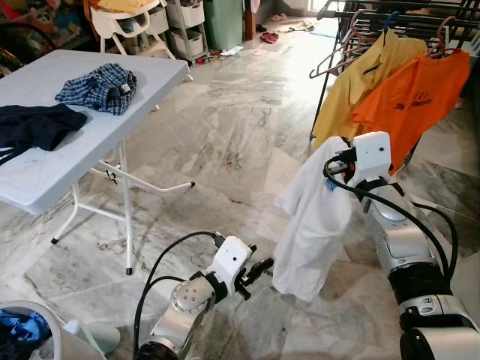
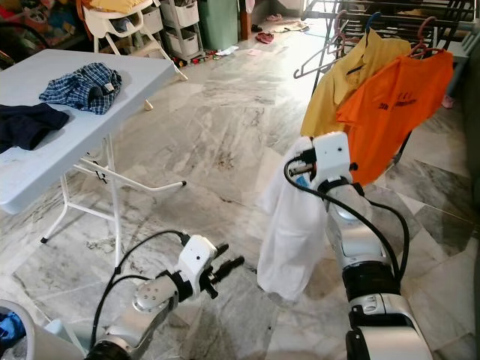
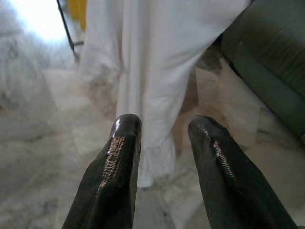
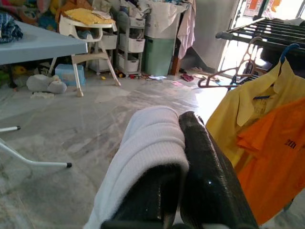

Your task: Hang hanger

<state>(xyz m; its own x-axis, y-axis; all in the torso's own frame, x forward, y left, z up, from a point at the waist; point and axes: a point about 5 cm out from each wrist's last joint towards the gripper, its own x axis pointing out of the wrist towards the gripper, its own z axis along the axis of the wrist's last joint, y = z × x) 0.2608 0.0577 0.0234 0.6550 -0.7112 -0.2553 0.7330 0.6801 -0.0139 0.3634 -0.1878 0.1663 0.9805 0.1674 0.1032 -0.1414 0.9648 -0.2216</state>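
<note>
A dark drying rack (image 1: 420,15) stands at the robot's right front with a yellow shirt (image 1: 360,79) and an orange shirt (image 1: 420,97) hanging from it on hangers, and a folding table (image 1: 52,161) at the left carries a plaid garment (image 1: 97,86) and a dark one (image 1: 34,124). In front of the rack, the right gripper (image 4: 183,157) is raised with its fingers clamped on the top of a white shirt (image 1: 311,225), which hangs down toward the marble floor; its hanger cannot be made out. The left gripper (image 1: 259,270) sits low beside the shirt's hem, its fingers a narrow gap apart and holding nothing.

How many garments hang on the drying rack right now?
2: a yellow shirt on the rack's left side and an orange shirt beside it on the right. An empty hanger hangs further left. The rack runs out of frame, so more may be hidden.
</note>
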